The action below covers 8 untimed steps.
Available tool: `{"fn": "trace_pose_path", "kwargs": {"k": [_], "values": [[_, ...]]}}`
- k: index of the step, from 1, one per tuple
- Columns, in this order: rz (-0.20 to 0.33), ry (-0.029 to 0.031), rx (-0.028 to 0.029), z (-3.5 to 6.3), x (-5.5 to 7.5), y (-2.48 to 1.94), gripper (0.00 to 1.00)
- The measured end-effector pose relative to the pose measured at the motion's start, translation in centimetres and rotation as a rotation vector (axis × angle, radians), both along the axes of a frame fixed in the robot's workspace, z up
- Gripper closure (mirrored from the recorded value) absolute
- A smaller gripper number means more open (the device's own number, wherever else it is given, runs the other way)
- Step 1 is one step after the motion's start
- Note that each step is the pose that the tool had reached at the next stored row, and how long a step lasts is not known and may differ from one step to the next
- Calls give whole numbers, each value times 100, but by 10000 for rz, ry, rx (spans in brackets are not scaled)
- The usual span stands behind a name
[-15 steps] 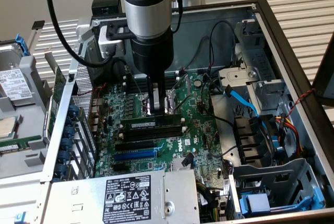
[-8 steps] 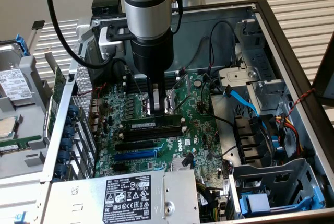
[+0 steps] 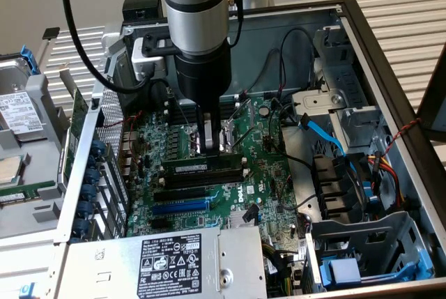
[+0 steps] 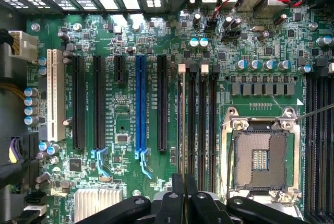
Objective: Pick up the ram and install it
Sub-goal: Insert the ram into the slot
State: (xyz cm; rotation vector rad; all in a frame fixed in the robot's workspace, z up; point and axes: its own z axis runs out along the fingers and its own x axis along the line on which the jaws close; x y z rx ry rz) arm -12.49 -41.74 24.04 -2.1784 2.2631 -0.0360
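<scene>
Slatted pale tabletop (image 3: pixel 408 13) carries an open grey sheet-metal PC case (image 3: pixel 366 55) holding a glossy green motherboard (image 3: pixel 268 170). The black gripper (image 3: pixel 212 147) is pinched onto the thin, dark ram (image 3: pixel 198 166), which stands on edge in a long black memory slot near the square CPU socket (image 4: pixel 259 158).

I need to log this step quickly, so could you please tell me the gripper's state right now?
Gripper: closed, fingertips at the top edge of the long, thin, dark green circuit-board ram stick; whether it actually grips it cannot be told.
</scene>
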Motion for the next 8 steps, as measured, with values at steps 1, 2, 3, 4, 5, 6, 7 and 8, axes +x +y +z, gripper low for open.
{"fn": "trace_pose_path", "kwargs": {"k": [1,2,3,4,5,6,7,8], "values": [[0,-1,1,-2,-1,4,88],[0,-1,1,-3,-2,5,88],[1,0,0,-2,-2,5,88],[2,0,-1,-2,-2,5,88],[2,1,-3,-2,-2,6,88],[1,0,-2,-3,-2,6,88],[1,1,-4,-3,-2,6,88],[0,0,-3,-4,-3,7,88]]}}
